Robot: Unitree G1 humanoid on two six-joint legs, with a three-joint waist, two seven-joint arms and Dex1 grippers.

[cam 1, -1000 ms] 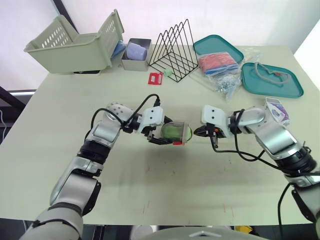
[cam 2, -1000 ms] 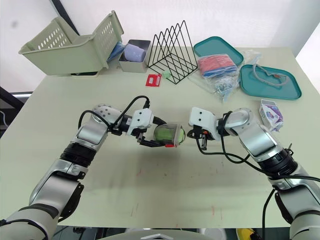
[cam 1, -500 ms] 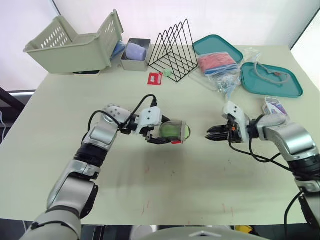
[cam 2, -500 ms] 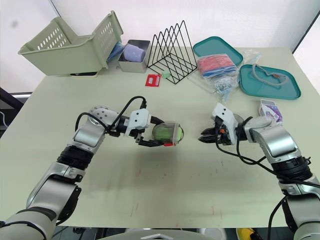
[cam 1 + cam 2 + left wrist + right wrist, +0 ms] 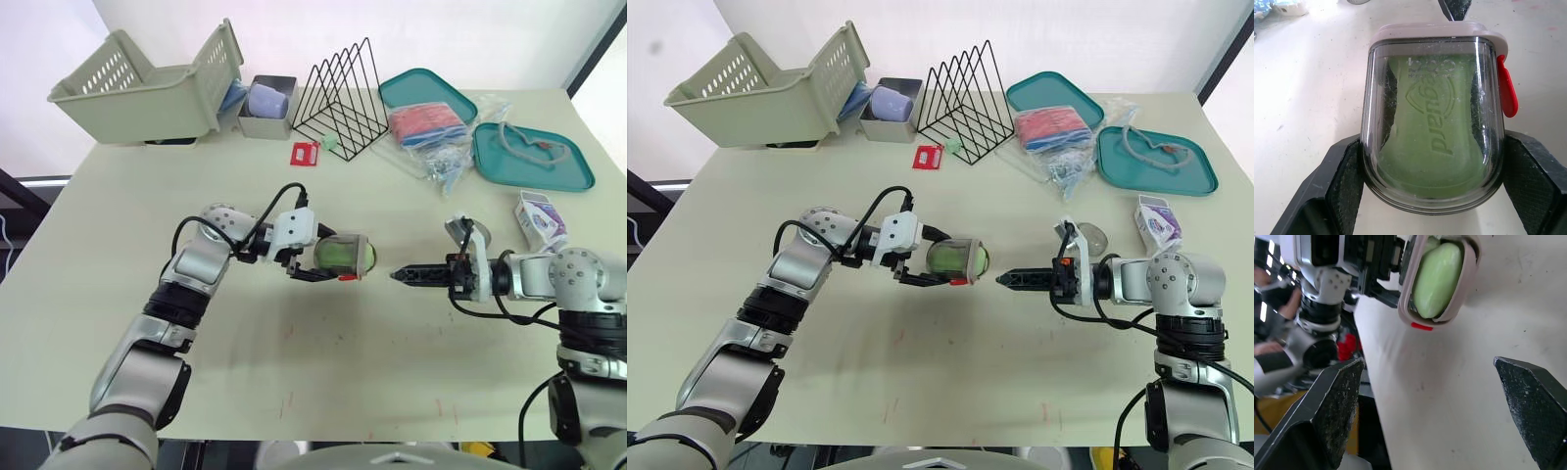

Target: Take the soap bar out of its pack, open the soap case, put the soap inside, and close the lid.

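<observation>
More than one step remains: between the left gripper's [image 5: 318,260] clamped fingers sits the case [image 5: 345,257], soap [image 5: 1432,127] inside, but sticking out of the open end; the right gripper [image 5: 404,275], spread wide and empty, hovers near it.

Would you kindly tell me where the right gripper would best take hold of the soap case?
Take the soap case by its free open end, coming in from the robot's right. The left gripper has its fingers clamped on the long sides at the other end, leaving this end bare, and the open right gripper faces it. Probably stay off the red clip.
</observation>
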